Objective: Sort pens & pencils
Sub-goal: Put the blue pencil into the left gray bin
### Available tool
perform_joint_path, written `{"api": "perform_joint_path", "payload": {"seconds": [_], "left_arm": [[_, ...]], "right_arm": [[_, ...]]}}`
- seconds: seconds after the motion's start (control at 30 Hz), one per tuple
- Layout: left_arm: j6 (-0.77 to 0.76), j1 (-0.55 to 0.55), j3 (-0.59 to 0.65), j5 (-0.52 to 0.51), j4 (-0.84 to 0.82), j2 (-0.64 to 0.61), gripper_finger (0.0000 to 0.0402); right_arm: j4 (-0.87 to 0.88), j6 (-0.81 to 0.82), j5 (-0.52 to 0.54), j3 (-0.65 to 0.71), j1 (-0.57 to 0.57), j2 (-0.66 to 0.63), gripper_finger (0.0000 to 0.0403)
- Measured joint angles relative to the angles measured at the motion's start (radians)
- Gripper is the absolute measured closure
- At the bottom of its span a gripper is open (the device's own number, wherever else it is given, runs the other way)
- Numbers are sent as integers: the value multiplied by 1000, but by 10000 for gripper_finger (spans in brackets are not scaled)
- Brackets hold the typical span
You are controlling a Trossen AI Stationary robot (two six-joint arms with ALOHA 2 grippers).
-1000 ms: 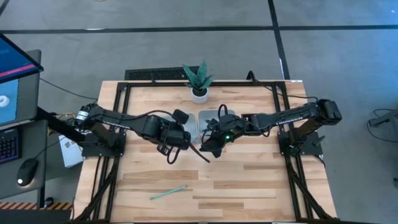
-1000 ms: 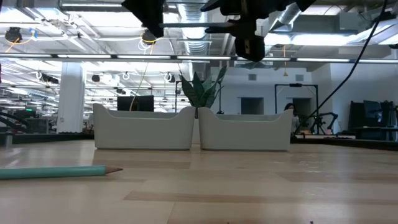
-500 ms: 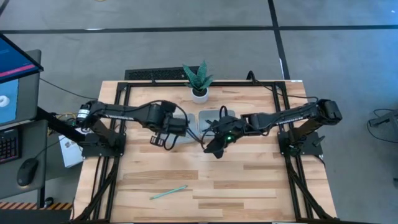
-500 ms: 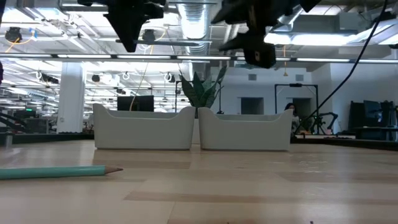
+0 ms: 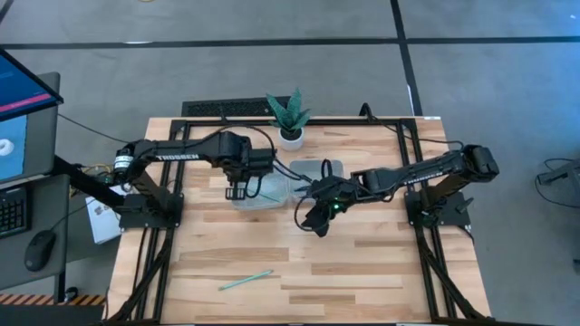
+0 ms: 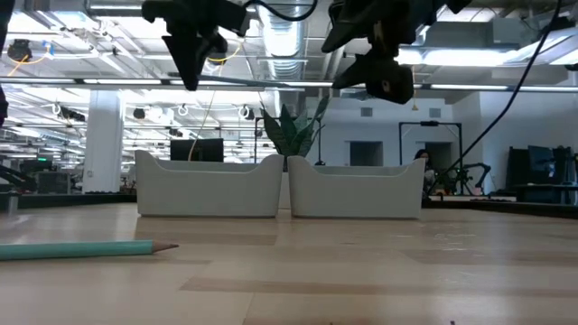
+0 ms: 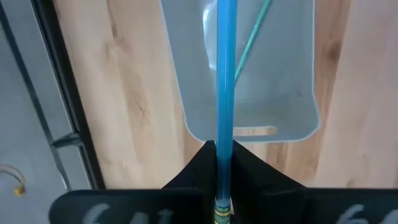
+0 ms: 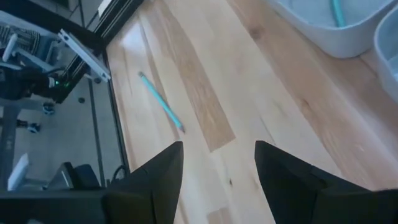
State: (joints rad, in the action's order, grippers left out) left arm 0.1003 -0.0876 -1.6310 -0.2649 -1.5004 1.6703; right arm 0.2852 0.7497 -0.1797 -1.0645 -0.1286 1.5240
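Our left pincer (image 7: 222, 186) is clamped shut on a pale blue pencil (image 7: 225, 81), which runs straight out from the fingertips and hangs over the left tray (image 7: 298, 127). A second pencil (image 7: 252, 40), teal, already lies inside that tray. Seen from above, the left pincer (image 5: 237, 186) sits over the left tray (image 5: 252, 195), at the far middle of the bench (image 5: 362, 272); the right tray (image 5: 317, 168) stands just beside it, and a small potted plant (image 5: 289, 116) stands beyond both at the far edge.

Our right pincer (image 8: 217, 168) is spread wide and holds nothing. From overhead the right pincer (image 5: 317, 215) hovers just near of the trays, angled toward the open bench. One teal pencil (image 5: 246, 281) lies alone on the near left of the bench, well apart from both trays; the right wrist view shows that same pencil (image 8: 160, 101) ahead of the open fingers.

We judge the step in hand to be the drop of the held pencil into the left tray. Next, we would open the left pincer while the pencil stays over the tray, so it falls inside rather than across the rim. After that, the loose pencil on the bench wants collecting. We cannot make out any pens in these views.
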Motion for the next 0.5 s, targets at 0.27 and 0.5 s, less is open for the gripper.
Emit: {"api": "perform_joint_path", "payload": {"seconds": [0.27, 0.5], "left_arm": [[144, -48, 0, 74, 10, 0, 385], [201, -77, 1, 127, 44, 0, 394]], "right_arm": [[108, 1, 88, 0, -39, 0, 182], [169, 10, 187, 0, -70, 0, 182]]}}
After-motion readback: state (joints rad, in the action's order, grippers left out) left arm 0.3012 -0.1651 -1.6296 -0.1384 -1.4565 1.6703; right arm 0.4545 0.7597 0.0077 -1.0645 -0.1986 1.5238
